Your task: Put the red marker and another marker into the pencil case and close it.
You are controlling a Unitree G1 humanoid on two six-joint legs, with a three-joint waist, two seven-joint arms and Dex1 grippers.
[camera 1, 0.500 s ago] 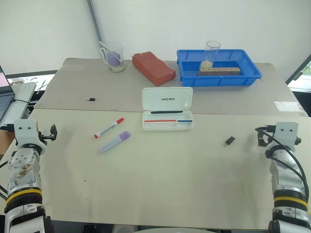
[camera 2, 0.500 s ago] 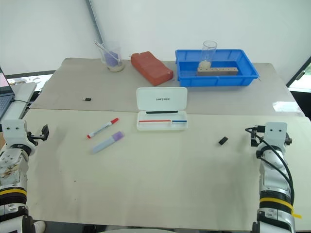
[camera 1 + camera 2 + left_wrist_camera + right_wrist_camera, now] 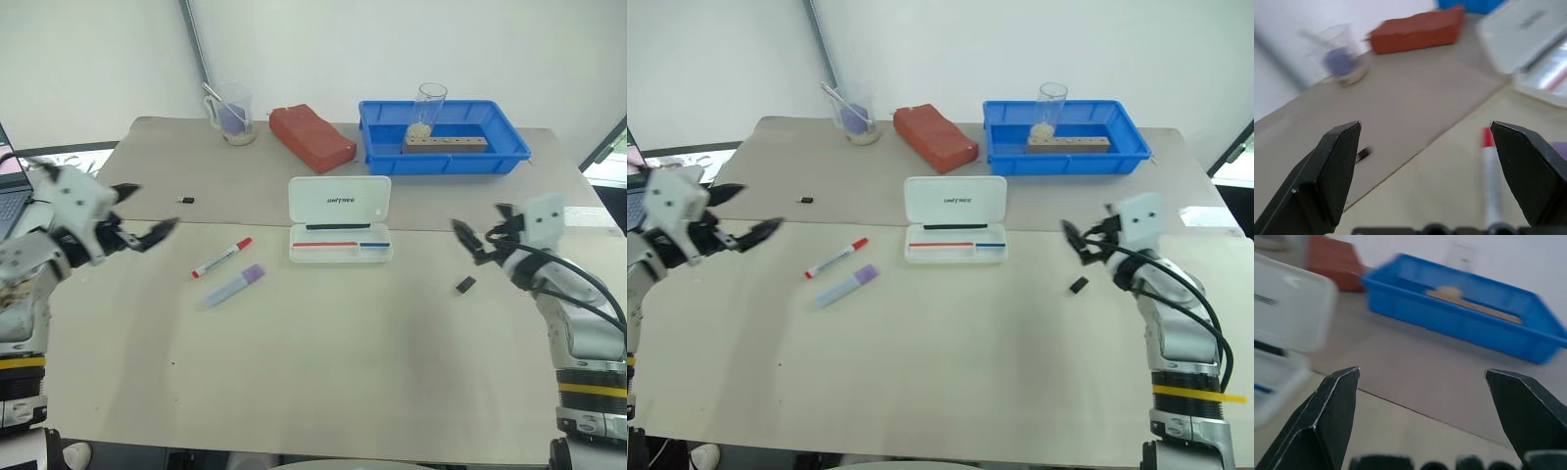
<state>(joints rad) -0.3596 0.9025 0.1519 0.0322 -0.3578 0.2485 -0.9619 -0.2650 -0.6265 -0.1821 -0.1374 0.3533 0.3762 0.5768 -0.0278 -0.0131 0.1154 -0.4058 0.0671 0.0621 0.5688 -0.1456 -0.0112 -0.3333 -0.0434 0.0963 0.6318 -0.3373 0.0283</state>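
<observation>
Two markers lie loose on the worktop [image 3: 323, 392], both on your left side, so the left claw [image 3: 147, 220] is the nearer one by a clear margin. It hangs above the surface w/ fingers spread wide, nothing between them. The red marker [image 3: 220, 258] sits just inboard of it, toward the centre and a little nearer you. Its long axis runs diagonally: red cap end points toward the pencil case [image 3: 340, 223], the other end back toward you and your left. In the left wrist view the marker [image 3: 1491, 181] shows near one finger, running roughly along the claw's line of sight, so my reading is you won't need a wrist turn to get the fingers across the barrel, not along it.

Another marker [image 3: 232, 285] lies just beside the red one on the near side, about parallel, not touching. It's about as long, fatter, pale lavender w/ darker purple cap at the end toward the case.

Pencil case stands mid-worktop, lid open and propped up at the back, "UNITREE" lettering facing you. Tray half already holds thin pens: black, red, blue. Translucent white plastic, shallow.

Right claw [image 3: 468, 240] is also spread and empty, well apart from both markers, right of the case near a small black object [image 3: 464, 284].
</observation>
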